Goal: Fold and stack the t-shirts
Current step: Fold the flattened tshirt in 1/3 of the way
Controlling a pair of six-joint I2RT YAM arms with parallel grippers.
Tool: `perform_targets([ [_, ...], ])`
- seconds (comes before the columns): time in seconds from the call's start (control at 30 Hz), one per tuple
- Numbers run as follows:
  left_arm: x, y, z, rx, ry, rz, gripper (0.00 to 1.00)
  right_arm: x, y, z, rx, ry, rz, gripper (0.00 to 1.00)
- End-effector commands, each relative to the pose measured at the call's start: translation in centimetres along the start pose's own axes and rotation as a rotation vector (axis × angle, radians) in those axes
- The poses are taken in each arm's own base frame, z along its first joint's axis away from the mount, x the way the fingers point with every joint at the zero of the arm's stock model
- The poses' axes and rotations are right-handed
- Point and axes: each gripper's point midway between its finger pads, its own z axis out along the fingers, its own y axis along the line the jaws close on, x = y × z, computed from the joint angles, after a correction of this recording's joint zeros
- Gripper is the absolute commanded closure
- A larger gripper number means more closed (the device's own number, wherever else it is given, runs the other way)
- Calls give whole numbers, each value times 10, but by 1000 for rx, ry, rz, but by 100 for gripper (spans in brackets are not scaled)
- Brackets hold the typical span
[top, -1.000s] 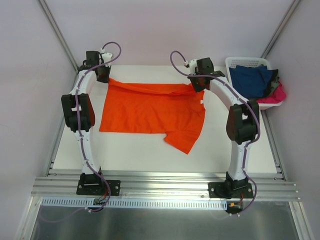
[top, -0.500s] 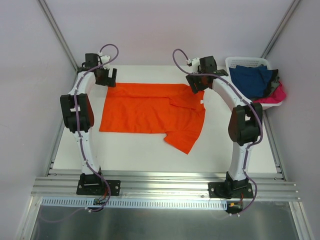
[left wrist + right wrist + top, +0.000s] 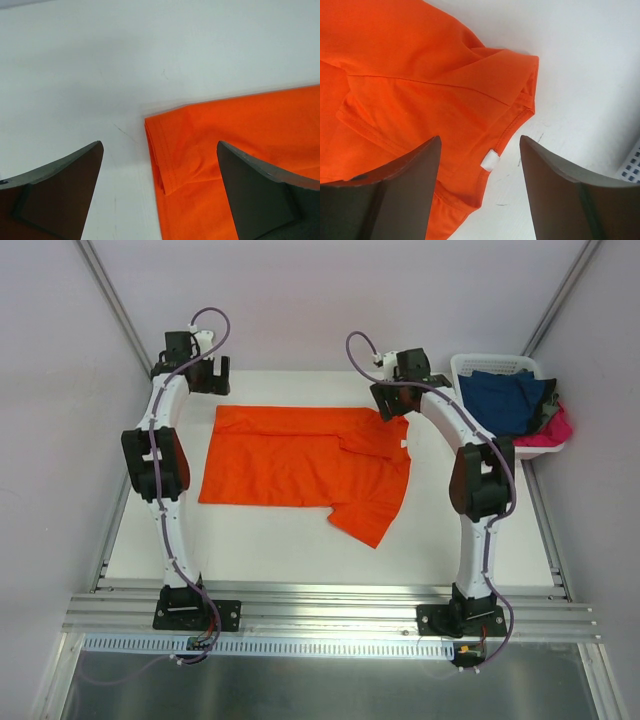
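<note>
We see the orange t-shirt [image 3: 300,462] flat mid-frame; our left gripper [image 3: 159,145] at upper left and right gripper [image 3: 480,140] at its upper right corner both gape, holding nothing.

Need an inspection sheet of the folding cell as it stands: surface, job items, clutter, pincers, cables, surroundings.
Surface: white table, faint scuffs.
Job's things: orange t-shirt lying flat, one sleeve sticking out toward the near edge; navy t-shirt and pink t-shirt heaped in the white basket, far right.
Clutter: nothing seen.
Grippers: left pincer open over the shirt's far-left corner; right pincer open over its collar; neither holds cloth.
Cables: left cable and right cable, purple, looped at the wrists, no snag seen.
Surroundings: pale walls; aluminium rail at the near edge.
</note>
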Motion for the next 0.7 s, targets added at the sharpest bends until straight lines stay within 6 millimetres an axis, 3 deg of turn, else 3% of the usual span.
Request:
perform_targets([
  [0.0,16,-9,15,41,43,-70,3,-8,-1,9,-9,-16,67,33],
  [0.17,28,-33,14,109,80,-124,3,-2,22,17,-110,9,185,33],
  [0.3,50,-48,-8,131,155,-210,4,19,43,15,-182,78,288,34],
  [0.33,58,-51,-16,135,181,-218,4,15,49,1,-212,67,300,34],
  [0.37,62,-52,-25,128,194,-226,4,23,55,-4,-223,85,308,34],
  [0.4,72,-53,-40,108,215,-231,4,42,61,-5,-231,133,321,34],
  [0.43,79,-55,-49,103,235,-270,4,42,65,-22,-235,122,320,34],
  [0.63,116,-81,-115,120,301,-350,9,87,99,-74,-318,193,349,36],
  [0.67,122,-85,-123,124,316,-356,10,84,102,-89,-327,172,333,36],
])
